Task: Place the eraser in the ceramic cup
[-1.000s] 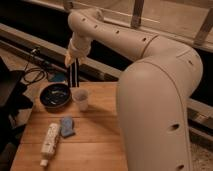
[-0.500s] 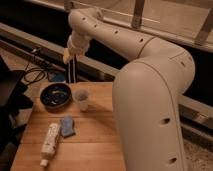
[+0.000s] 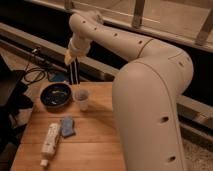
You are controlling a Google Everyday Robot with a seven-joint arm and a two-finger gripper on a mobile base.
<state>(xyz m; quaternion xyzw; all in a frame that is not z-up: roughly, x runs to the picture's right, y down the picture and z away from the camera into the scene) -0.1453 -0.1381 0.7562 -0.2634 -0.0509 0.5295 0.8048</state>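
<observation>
wooden table point(image 3: 95, 145): gripper point(image 3: 71, 59) clasping eraser point(image 3: 75, 75) upright, shifted from over bowl point(image 3: 56, 95) to above ceramic cup point(image 3: 81, 99); lowering remains.

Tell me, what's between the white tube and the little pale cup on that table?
In the camera view, a small blue cloth lies between the white tube and the ceramic cup. The gripper hangs above the cup, holding the eraser.

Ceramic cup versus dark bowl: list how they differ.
The ceramic cup is pale, narrow and tall; the bowl is dark, wide and shallow. The gripper hangs above the cup with the eraser, not above the bowl. Both stand upright on the wooden table.
</observation>
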